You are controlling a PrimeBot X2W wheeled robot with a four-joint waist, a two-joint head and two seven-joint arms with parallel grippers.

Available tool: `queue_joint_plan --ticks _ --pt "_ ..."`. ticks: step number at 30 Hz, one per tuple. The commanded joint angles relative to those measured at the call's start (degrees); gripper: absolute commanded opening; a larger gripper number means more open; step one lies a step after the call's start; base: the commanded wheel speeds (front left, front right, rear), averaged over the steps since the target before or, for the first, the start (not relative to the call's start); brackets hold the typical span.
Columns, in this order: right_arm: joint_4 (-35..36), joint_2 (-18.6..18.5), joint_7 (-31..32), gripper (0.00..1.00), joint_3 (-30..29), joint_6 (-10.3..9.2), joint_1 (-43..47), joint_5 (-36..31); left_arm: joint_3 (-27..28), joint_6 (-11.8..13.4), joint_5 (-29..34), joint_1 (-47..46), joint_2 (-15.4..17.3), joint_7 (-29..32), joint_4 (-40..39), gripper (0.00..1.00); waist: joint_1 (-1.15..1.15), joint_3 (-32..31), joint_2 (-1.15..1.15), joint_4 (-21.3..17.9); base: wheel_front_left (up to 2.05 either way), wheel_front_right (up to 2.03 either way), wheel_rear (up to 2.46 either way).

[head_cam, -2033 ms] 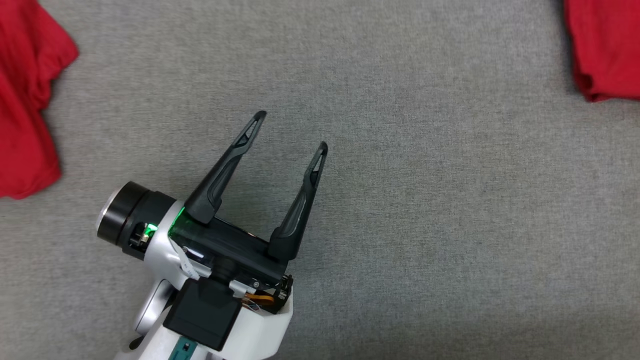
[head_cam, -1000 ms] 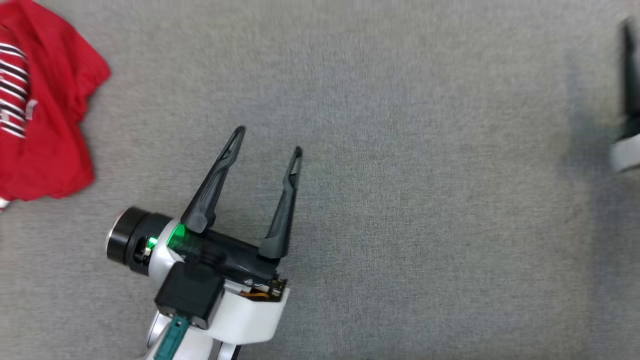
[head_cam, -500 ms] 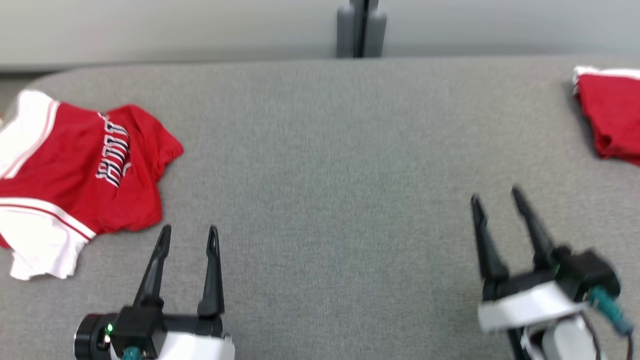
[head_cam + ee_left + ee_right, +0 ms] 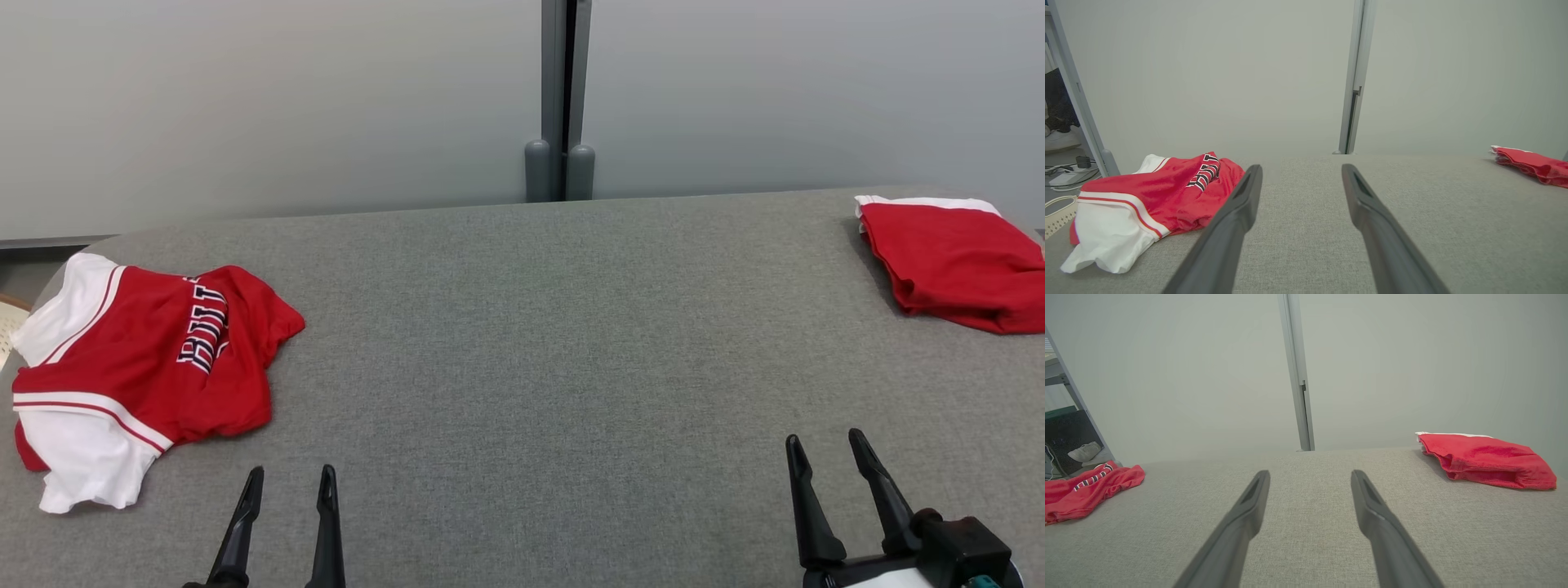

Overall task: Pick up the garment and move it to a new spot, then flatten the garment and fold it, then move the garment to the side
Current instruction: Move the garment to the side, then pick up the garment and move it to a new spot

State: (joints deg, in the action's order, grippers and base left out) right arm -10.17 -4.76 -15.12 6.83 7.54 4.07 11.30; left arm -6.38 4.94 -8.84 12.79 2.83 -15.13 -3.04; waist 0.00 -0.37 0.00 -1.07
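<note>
Two red garments are lying on the grey tabletop [image 4: 555, 367]. A crumpled jersey [image 4: 139, 359], red with white panels and striped lettering, is sprawling at the left edge, and a folded garment [image 4: 951, 261] is resting at the far right corner, looking already dealt with. Judging by that, the crumpled jersey is the one waiting to be picked up, and the pick is not yet beginning. The left end effector [image 4: 292, 471] is hovering at the near edge, just right of the jersey's white hem and apart from it, its two fingers spread and holding nothing. The right end effector [image 4: 823, 437] is sitting at the near right, well apart from both garments, likewise spread wide and empty. To do this step well, the left arm is going to need to swing towards the left edge and come down with its fingers straddling a raised ridge of red cloth, not a flat patch, so that closing is gathering real fabric and not skidding over it. Pressing lightly is making sense, since the tabletop cover looks soft and could be catching the tips. Lifting high enough for the trailing white hem to clear is also mattering before carrying the jersey to the bare middle of the tabletop.
</note>
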Motion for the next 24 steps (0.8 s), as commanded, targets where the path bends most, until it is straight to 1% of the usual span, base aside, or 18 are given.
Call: queue_joint_plan --ticks 1,7,16,20,24 --pt "-0.26 -0.09 -0.03 1.00 0.28 -0.10 0.73 0.07 0.55 -0.55 0.22 0.82 0.16 0.00 0.51 1.00 0.00 -0.47 0.00 -0.33 0.00 0.00 0.00" --pt "-0.11 -0.23 -0.03 1.00 2.19 -0.10 0.58 2.06 0.74 -0.92 0.84 1.82 0.16 -0.01 1.10 1.00 0.00 -1.29 0.00 -0.72 0.00 0.00 0.00" --pt "0.35 -0.82 -0.03 1.00 3.08 -0.10 0.94 2.13 0.25 -0.90 1.29 1.59 0.16 -0.01 1.47 1.00 0.00 -1.34 0.00 -0.31 0.00 0.00 0.00" --pt "0.44 -1.04 -0.03 1.00 3.00 -0.10 1.52 2.20 0.15 -0.85 1.28 1.59 0.15 -0.01 1.83 1.00 0.00 -1.42 0.00 0.27 0.00 0.00 0.00" --pt "0.19 -1.01 -0.03 1.00 3.09 -0.10 1.84 2.31 0.21 -0.62 1.57 1.52 0.16 -0.01 2.09 1.00 0.00 -1.61 0.00 2.03 0.00 0.00 0.00"
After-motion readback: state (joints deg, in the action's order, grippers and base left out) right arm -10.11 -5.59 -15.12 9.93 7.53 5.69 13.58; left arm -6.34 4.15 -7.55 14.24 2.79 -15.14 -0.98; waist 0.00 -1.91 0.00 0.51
